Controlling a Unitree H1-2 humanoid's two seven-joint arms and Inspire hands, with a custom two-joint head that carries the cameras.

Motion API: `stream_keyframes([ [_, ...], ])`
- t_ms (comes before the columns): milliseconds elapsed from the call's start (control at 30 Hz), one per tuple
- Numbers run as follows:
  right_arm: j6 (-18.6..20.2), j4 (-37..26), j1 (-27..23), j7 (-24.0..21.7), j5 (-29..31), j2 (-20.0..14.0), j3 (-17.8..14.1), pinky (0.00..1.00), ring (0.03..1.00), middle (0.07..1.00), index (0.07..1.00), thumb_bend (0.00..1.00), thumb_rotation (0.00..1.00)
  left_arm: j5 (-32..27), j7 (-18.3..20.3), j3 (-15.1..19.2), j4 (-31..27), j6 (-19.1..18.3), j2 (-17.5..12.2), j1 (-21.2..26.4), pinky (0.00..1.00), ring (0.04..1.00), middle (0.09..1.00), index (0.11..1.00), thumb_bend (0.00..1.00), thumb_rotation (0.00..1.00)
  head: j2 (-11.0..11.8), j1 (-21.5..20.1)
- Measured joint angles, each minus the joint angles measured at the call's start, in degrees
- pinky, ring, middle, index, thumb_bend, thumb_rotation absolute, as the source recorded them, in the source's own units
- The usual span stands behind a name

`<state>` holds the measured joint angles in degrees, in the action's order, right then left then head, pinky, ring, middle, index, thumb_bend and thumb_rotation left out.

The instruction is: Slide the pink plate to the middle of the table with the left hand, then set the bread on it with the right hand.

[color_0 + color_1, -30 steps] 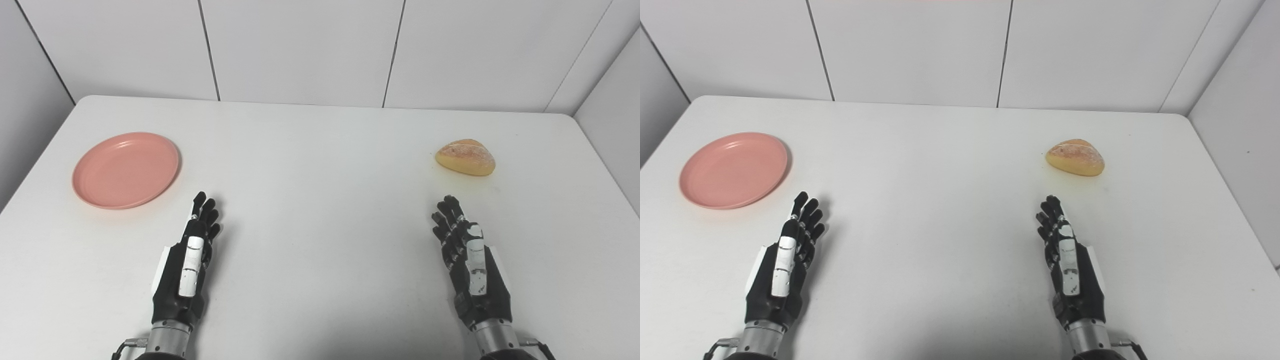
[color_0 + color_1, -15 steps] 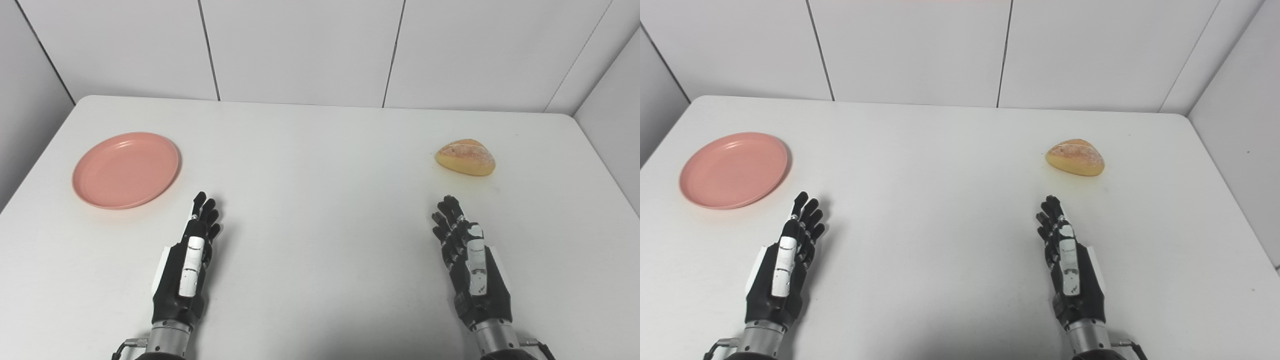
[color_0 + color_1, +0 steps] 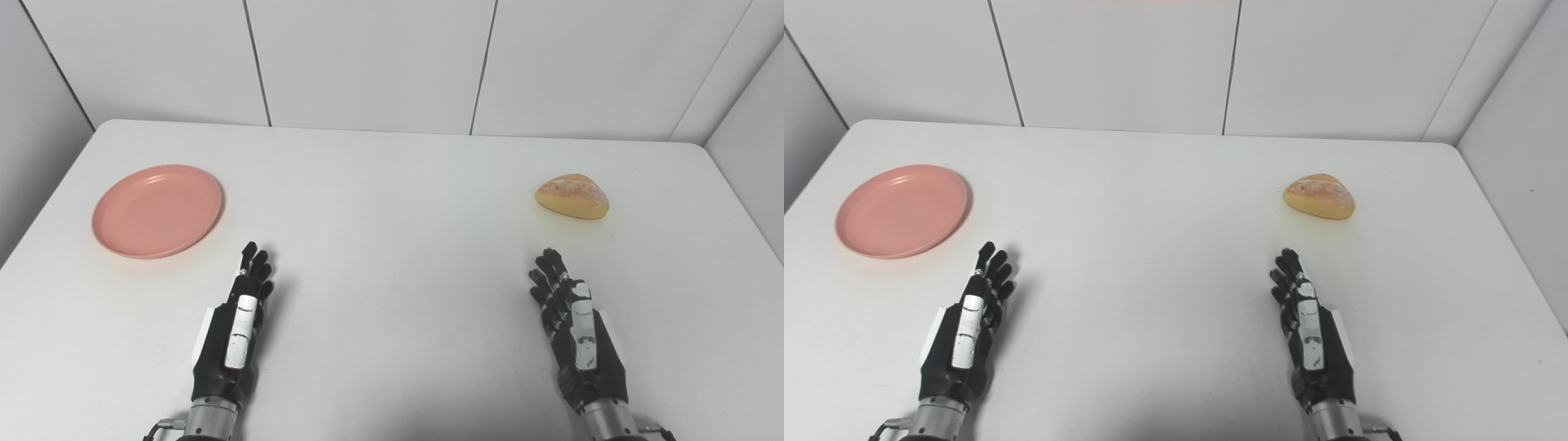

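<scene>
Bright, even light falls on my white counter (image 3: pixel 392 184) from overhead, with no glare on it. Soft, faint shadows lie just to the right of my left hand (image 3: pixel 236 331) and along the right rim of the pink plate (image 3: pixel 157 210); the bread (image 3: pixel 572 196) throws a thin one beneath itself. A dim grey patch darkens the counter's near edge between my arms. Both views are sharp, with only slight grain.

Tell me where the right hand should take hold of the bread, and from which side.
Grip the bread across its narrower front-to-back width, coming down from above. It lies flat on the table as a low rounded dome, wider left to right, with open space all round. The right hand lies open just on its near side, so a short forward reach probably suffices.
</scene>
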<state>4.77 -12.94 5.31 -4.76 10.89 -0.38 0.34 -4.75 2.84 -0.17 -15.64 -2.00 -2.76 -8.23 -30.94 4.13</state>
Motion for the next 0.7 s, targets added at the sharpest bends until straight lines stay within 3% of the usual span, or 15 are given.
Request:
stream_keyframes([
  [33, -1.23, 0.85, -0.03, -0.43, 0.37, -0.36, -0.31, 1.00, 0.977, 0.977, 0.981, 0.83, 1.00, 0.32, -0.12, -0.41, 1.10, 1.35, 0.08, 0.06, 1.00, 1.000, 1.000, 1.000, 0.68, 0.93, 1.92, 2.09],
  [100, -3.57, 2.78, -0.13, -1.49, 1.41, -1.26, -1.23, 1.00, 0.986, 0.983, 0.985, 0.83, 1.00, 1.36, -0.66, -1.11, 3.09, 4.54, 0.44, 0.24, 1.00, 1.000, 1.000, 1.000, 0.67, 0.92, 1.94, 2.11],
  [167, -5.62, 4.39, -0.35, -2.52, 2.50, -2.14, -2.04, 1.00, 0.992, 0.988, 0.991, 0.82, 1.00, 2.54, -1.54, -1.55, 5.39, 7.95, 1.05, 0.76, 1.00, 1.000, 0.998, 1.000, 0.67, 0.91, 5.35, 5.18],
  [300, -7.94, 7.53, -1.95, -3.95, 4.29, -3.53, -3.19, 1.00, 0.999, 0.995, 0.999, 0.83, 1.00, 5.46, -4.36, -1.79, 8.73, 12.78, 3.26, 1.60, 1.00, 1.000, 0.988, 1.000, 0.69, 0.91, 7.03, 6.68],
  [333, -8.06, 8.00, -2.18, -4.33, 4.52, -3.73, -3.30, 1.00, 0.999, 0.996, 1.000, 0.83, 1.00, 5.97, -4.68, -1.77, 9.09, 13.26, 3.61, 1.68, 1.00, 1.000, 0.987, 1.000, 0.70, 0.91, 8.17, 8.08],
  [700, -9.11, 10.11, -2.83, -6.16, 6.38, -4.49, -3.67, 1.00, 1.000, 1.000, 1.000, 0.82, 1.00, 8.29, -6.17, -2.79, 11.33, 16.23, 4.20, 2.03, 1.00, 1.000, 0.992, 1.000, 0.74, 0.91, 10.90, 11.51],
])
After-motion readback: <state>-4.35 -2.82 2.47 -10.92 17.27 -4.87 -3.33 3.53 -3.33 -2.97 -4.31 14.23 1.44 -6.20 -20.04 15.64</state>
